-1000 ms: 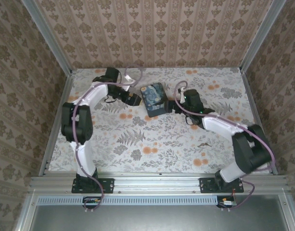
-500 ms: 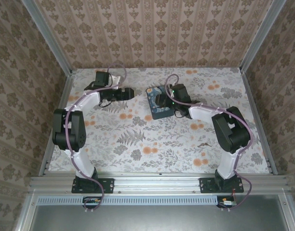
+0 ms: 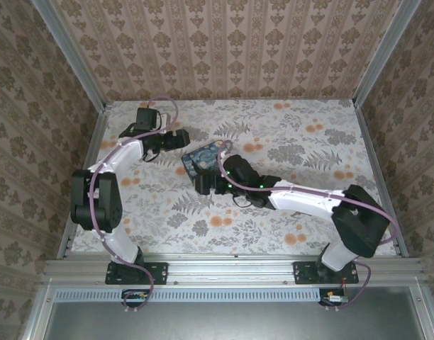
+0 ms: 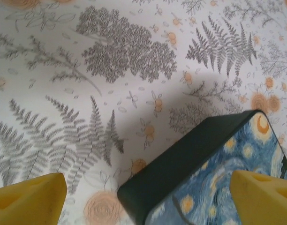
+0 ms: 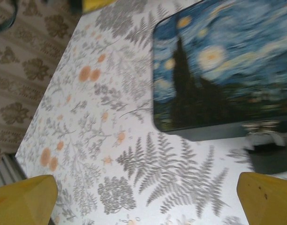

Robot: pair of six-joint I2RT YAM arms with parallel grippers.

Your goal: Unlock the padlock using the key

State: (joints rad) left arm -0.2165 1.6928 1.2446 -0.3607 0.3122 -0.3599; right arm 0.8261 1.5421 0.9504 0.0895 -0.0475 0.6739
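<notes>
Padlock (image 5: 269, 157) just beside dark-blue box (image 5: 218, 65), on the side facing the open right tool (image 5: 146, 197); left tool (image 4: 147, 197), also open, across the box.

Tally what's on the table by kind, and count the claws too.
Box: 1
Padlock: 1
Claws: 2, the left claw and the right claw
Total: 4
</notes>
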